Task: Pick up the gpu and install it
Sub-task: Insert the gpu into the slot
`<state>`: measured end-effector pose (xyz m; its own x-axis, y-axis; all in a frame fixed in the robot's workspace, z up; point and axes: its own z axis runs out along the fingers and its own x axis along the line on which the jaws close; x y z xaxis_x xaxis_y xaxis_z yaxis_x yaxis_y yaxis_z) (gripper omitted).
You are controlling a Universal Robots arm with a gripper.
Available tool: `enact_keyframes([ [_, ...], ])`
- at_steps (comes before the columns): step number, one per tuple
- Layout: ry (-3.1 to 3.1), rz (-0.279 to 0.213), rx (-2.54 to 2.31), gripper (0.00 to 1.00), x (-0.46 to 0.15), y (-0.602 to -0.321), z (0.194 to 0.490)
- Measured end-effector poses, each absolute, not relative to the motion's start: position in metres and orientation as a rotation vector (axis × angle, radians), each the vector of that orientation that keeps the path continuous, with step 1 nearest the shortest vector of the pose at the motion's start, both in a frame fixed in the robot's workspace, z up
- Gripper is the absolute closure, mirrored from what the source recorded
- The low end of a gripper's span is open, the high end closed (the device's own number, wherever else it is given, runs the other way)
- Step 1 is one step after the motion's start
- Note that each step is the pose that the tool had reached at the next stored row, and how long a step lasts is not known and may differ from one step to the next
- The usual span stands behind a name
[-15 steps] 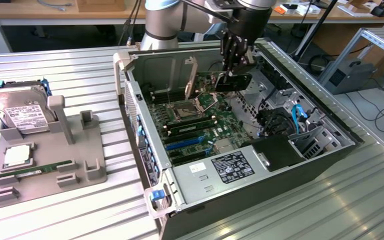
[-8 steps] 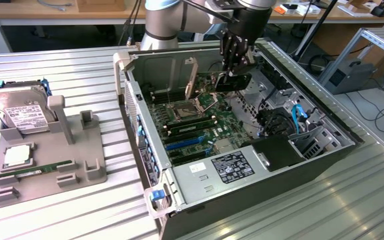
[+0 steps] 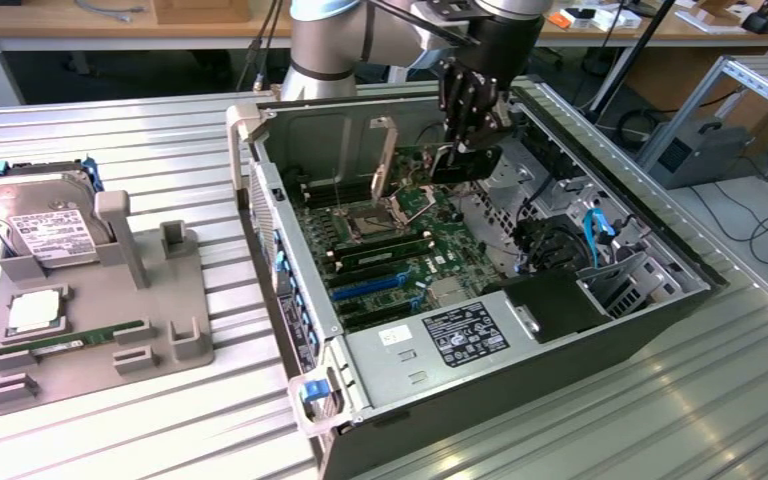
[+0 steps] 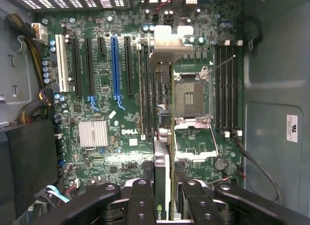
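In the exterior view, the claw (image 3: 466, 150) hangs inside the open computer case (image 3: 357, 390), which lies on the desk (image 3: 131, 130). It pinches the gpu (image 3: 464, 167), a dark card held above the motherboard (image 3: 398, 250). At the exterior view's left, a grey holder (image 3: 157, 300) carries the hard drive (image 3: 48, 225).

In the wrist view, the gpu (image 4: 162, 162) is seen edge-on, clamped between the black fingers (image 4: 140, 200). It is over the motherboard (image 4: 106, 99), just beside the processor socket (image 4: 191, 96) and apart from the blue slot (image 4: 115, 65).
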<state>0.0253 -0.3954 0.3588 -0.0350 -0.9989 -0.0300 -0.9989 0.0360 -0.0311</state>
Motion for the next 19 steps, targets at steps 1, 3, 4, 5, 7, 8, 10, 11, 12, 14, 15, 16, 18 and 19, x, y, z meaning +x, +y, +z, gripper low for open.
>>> enact_keyframes([
  [1,2.224,-0.002,-2.158,0.73,0.0253,-0.3954,0.3588],
  [3,2.212,-0.002,-2.169,0.73,0.0253,-0.3954,0.3588],
  [4,2.206,-0.002,-2.176,0.73,0.0253,-0.3954,0.3588],
  [5,2.2,-0.001,-2.182,0.73,0.0253,-0.3954,0.3588],
  [7,2.187,-0.001,-2.195,0.73,0.0253,-0.3954,0.3588],
  [8,2.177,-0.001,-2.205,0.73,0.0253,-0.3954,0.3588],
  [10,2.162,0.0,-2.22,0.73,0.0253,-0.3954,0.3588],
  [11,2.155,0.0,-2.226,0.73,0.0253,-0.3954,0.3588],
  [12,2.143,0.0,-2.238,0.73,0.0253,-0.3954,0.3588],
  [14,2.141,0.001,-2.239,0.73,0.0253,-0.3954,0.3588],
  [15,2.141,0.003,-2.238,0.73,0.0253,-0.3955,0.3589],
  [16,2.138,0.008,-2.236,0.73,0.0253,-0.3957,0.3588],
  [18,2.135,0.015,-2.232,0.73,0.0253,-0.3959,0.3588],
  [19,2.134,0.018,-2.23,0.73,0.0253,-0.3959,0.3588],
])
